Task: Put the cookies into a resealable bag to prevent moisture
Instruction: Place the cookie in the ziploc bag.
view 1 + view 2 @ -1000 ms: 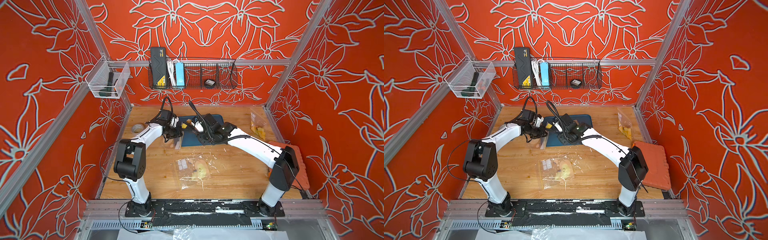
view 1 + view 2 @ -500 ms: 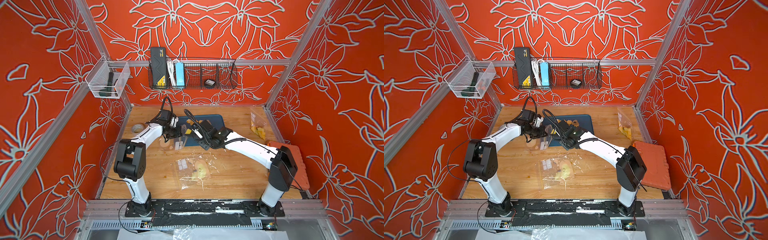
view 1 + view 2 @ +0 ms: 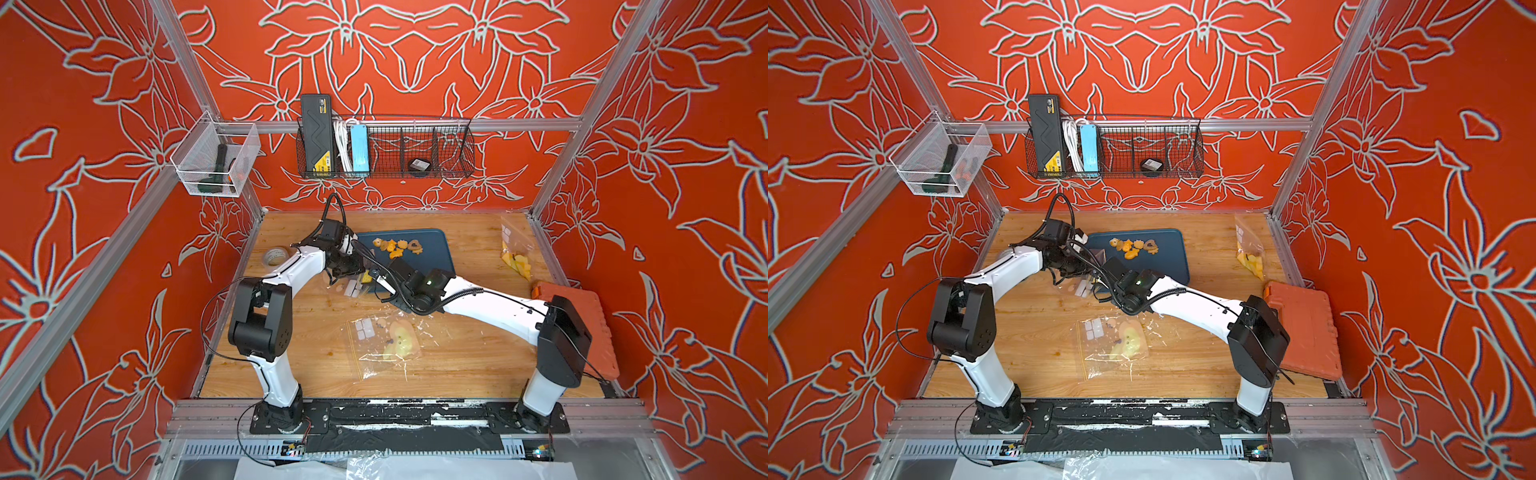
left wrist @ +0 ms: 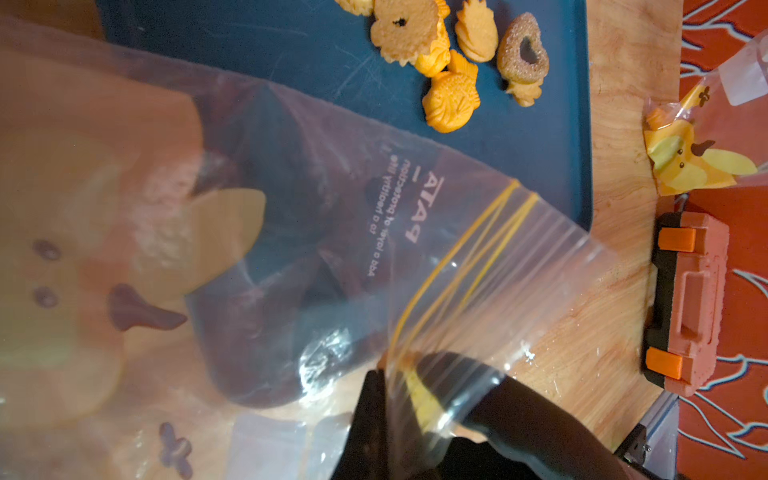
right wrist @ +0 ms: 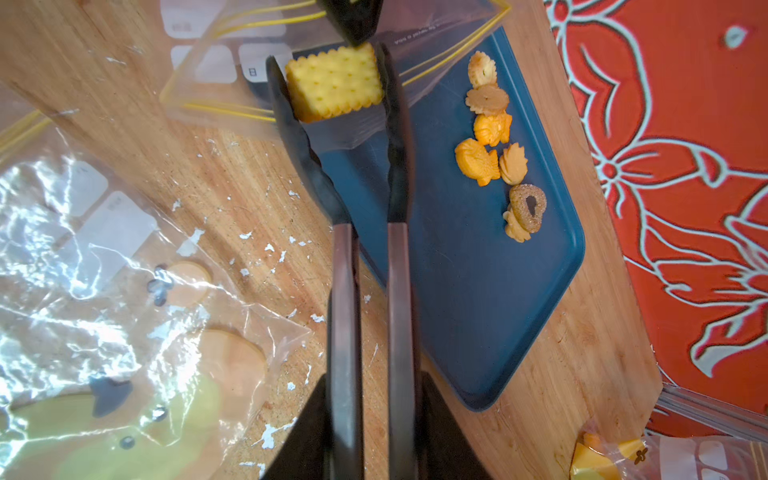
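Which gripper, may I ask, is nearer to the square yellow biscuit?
Right: the right gripper holds the square yellow biscuit between its jaws; the left gripper pinches the clear resealable bag beside it.

In both top views the left hand (image 3: 352,275) fingertips are lost under its wrist, and the square cookie (image 3: 366,277) is just a yellow speck. Left wrist: bag (image 4: 291,249) print blurred, cookies (image 4: 405,37) clipped by the frame edge. Orange case (image 3: 598,324) at desk (image 3: 478,365) 3 o'clock, partly behind the arm.

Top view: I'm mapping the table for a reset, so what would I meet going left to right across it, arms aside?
Tape roll → cookies on the tray → bag with yellow prints → orange case. The two other bags overlap these, so they are left out.
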`<state>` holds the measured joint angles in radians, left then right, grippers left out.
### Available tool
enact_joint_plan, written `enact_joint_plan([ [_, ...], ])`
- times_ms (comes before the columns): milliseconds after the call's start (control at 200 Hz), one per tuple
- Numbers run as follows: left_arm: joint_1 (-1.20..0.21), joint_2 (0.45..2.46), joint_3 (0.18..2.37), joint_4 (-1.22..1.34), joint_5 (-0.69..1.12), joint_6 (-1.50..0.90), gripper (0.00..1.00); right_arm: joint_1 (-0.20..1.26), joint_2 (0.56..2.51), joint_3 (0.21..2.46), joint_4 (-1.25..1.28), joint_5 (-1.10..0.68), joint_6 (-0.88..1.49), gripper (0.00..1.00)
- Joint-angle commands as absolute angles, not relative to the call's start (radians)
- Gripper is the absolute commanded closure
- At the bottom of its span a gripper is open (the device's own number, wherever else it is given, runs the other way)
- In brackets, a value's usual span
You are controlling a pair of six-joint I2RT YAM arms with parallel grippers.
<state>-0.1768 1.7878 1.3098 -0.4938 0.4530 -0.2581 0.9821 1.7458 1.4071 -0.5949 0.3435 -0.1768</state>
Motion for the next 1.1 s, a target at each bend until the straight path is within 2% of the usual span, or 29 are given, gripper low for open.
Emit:
enact_joint_plan([
  [0, -0.181, 1.786, 1.325, -0.505, 0.479, -0.232, 1.00, 0.979, 1.769, 1.457, -0.571, 0.374, -0.190, 0.67],
  [315, -0.179, 1.779, 1.353, -0.505, 0.481, -0.231, 1.00, 0.934, 1.851, 1.544, -0.589, 0.297, -0.149, 0.68],
  [791, -0.135, 1.916, 1.566, -0.580, 0.495, -0.252, 1.00, 0.808, 1.944, 1.651, -0.606, 0.205, -0.136, 0.70],
  [1031, -0.133, 1.924, 1.537, -0.557, 0.508, -0.251, 1.00, 0.805, 1.985, 1.741, -0.616, 0.080, -0.147, 0.67],
  [1096, -0.130, 1.923, 1.537, -0.557, 0.508, -0.250, 1.00, 0.806, 1.998, 1.764, -0.630, 0.063, -0.150, 0.63],
])
